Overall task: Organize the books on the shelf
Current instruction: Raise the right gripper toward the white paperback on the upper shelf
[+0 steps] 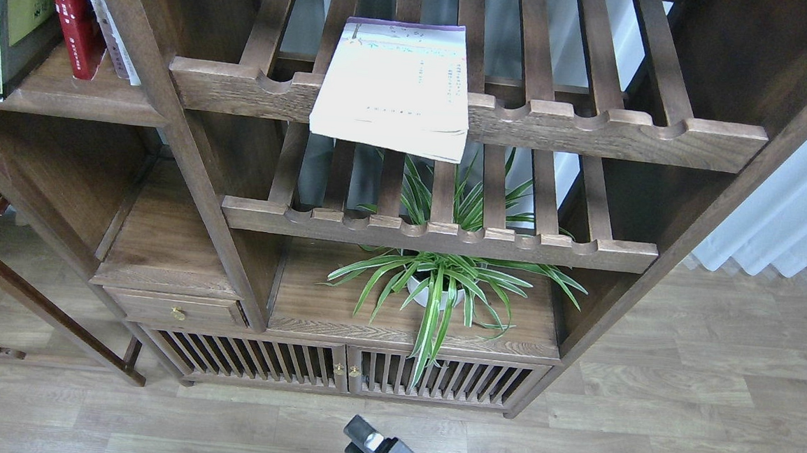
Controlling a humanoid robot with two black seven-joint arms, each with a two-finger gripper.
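Note:
A thin white book with a purple top strip (393, 79) lies flat on the upper slatted rack (591, 129), its near edge hanging over the front rail. At the top left, a thick black-and-yellow-green book (7, 13) and a red book (73, 21) stand upright on the dark plank shelf (68, 101). A pale spine (110, 33) leans beside the red one. The black end of one arm (365, 445) pokes in at the bottom edge, far below the books. It seems to be my right arm. Its fingers cannot be told apart. The left gripper is out of view.
A second slatted rack (438, 232) sits below the first. A spider plant in a white pot (438, 288) stands on the board under it. Below are slatted cabinet doors (346, 370) and a small drawer (174, 307). A white curtain (789, 222) hangs at the right.

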